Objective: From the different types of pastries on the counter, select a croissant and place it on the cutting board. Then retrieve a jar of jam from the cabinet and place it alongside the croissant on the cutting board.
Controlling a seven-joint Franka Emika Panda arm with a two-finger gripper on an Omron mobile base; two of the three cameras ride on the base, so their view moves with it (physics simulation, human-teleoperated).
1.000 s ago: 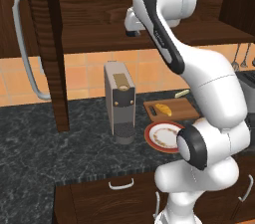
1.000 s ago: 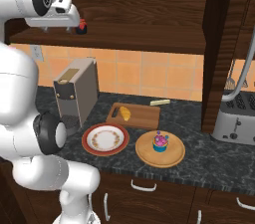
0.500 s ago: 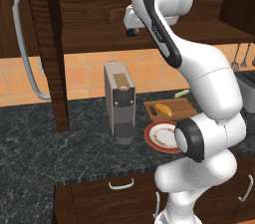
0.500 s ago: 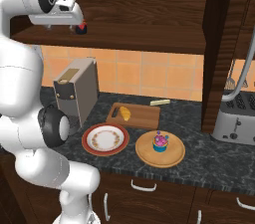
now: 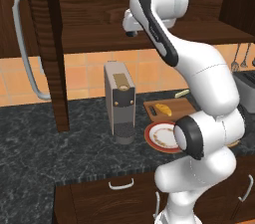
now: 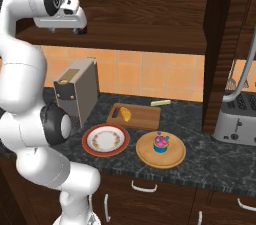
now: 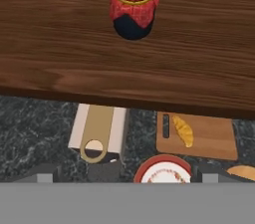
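Jar of jam [image 7: 133, 5] sits top center in the hand view on the cabinet shelf [image 7: 60, 34], clear of the tool. Can't tell if the tool [image 6: 79, 30] is spread or closed. Croissant [image 7: 183, 131] is on the cutting board [image 7: 209, 138], lower right.

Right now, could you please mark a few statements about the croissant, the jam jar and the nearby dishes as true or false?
1. The croissant lies on the cutting board. True.
2. The jar of jam is on the cutting board. False: it stands on the cabinet shelf.
3. The cupcake sits on the round wooden board. True.
4. The red-rimmed plate holds the cupcake. False: nothing lies on it.
5. The gripper holds the jar. False: the jar stands apart from it.
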